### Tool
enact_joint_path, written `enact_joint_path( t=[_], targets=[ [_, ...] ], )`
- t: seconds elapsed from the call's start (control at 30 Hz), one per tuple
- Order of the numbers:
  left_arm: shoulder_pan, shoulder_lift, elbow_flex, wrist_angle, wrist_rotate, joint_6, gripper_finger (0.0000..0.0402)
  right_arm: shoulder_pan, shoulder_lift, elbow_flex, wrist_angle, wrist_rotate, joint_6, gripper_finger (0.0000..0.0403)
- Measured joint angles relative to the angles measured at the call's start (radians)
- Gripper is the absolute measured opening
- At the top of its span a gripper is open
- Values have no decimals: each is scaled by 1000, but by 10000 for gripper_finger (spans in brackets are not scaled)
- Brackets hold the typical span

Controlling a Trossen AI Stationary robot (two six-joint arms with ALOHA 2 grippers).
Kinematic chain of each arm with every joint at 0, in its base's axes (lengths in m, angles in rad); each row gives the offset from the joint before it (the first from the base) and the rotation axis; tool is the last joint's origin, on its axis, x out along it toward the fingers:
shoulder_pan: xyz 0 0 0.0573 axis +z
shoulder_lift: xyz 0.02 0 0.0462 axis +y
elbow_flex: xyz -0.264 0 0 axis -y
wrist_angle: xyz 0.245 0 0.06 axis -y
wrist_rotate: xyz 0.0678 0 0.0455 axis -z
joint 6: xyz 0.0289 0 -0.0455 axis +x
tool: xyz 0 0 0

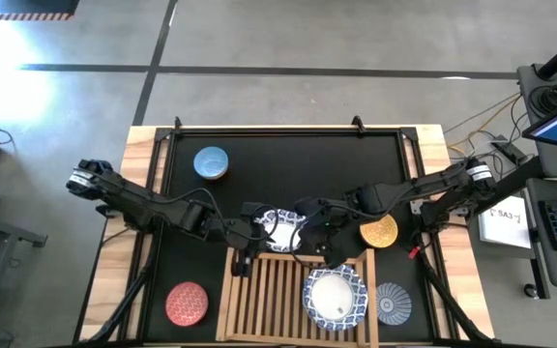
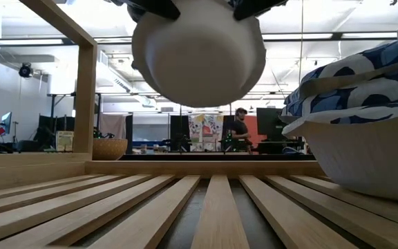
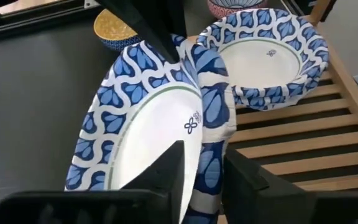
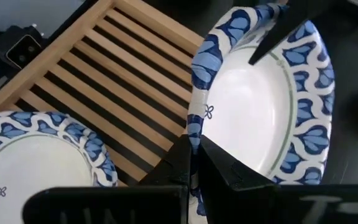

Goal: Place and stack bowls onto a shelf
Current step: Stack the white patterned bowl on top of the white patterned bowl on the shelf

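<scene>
**Here, two grippers hold one patterned bowl above the rack**

Overhead, a large white bowl with a blue-patterned wavy rim (image 1: 280,229) hangs at the far edge of the light wooden slatted shelf (image 1: 259,290), held from both sides. The left gripper (image 3: 205,168) has its two dark fingers pinched on the bowl's rim, one inside and one outside. The right gripper (image 4: 194,163) clamps the opposite rim, fingers together on the thin edge. From table height, the bowl's white underside floats clear above the slats.

A second white bowl with a blue-patterned rim (image 1: 336,296) sits on the shelf's right half. On the black mat (image 1: 288,159) around it lie a small grey-blue bowl (image 1: 211,162), a small red bowl (image 1: 187,304), a small yellow bowl (image 1: 379,231), and a blue patterned bowl (image 1: 393,303) just beside the shelf.
</scene>
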Motion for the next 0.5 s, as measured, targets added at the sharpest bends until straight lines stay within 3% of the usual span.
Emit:
enact_joint_path(
  t=[0.2, 0.5],
  targets=[
    [0, 0, 0, 10, 51, -19, 8, 3, 0, 0, -1, 1, 103, 15],
    [0, 0, 0, 22, 54, -31, 2, 1, -5, 0, -71, 2, 199, 79]
  ],
)
